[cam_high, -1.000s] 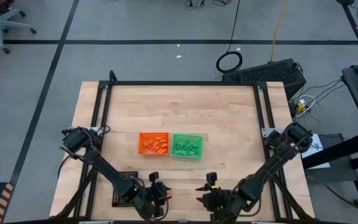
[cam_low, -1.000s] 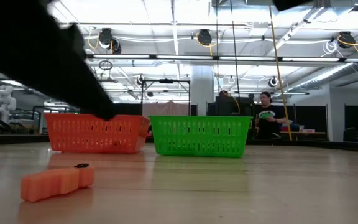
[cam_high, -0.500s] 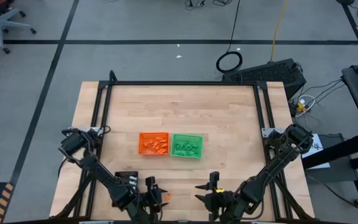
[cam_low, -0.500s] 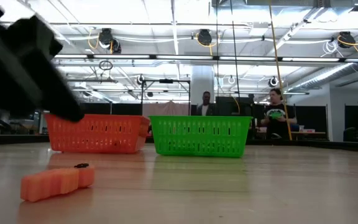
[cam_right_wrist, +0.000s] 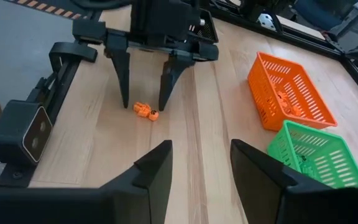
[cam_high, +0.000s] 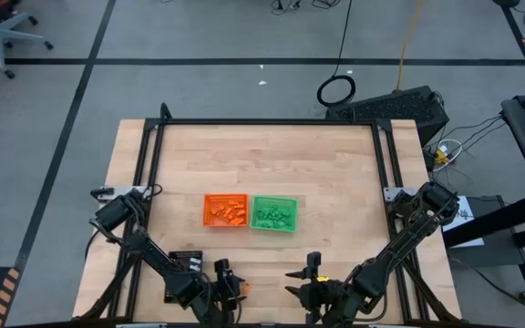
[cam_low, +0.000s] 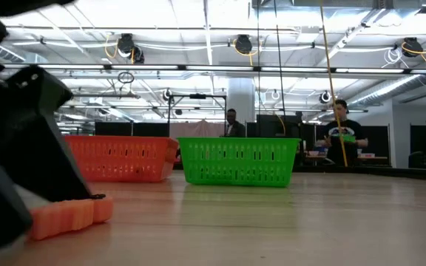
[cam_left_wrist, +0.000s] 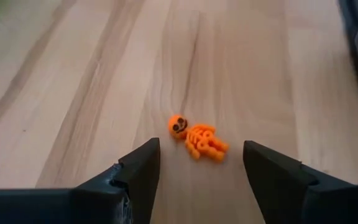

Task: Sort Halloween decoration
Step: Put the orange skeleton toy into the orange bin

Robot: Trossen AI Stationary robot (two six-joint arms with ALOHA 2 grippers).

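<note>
Wooden table [cam_high: 262, 164], orange tray [cam_high: 225, 210] and green tray [cam_high: 273, 213] side by side mid-table, each holding same-colour trinkets. Left gripper [cam_right_wrist: 144, 99] at the near edge, jaws apart, fingertips down on either side of an orange skeleton trinket [cam_left_wrist: 197, 138] lying flat on the wood, not gripped. Right gripper [cam_high: 303, 284] beside it along the near edge, jaws apart, empty. Two people stand in the room behind the trays
</note>
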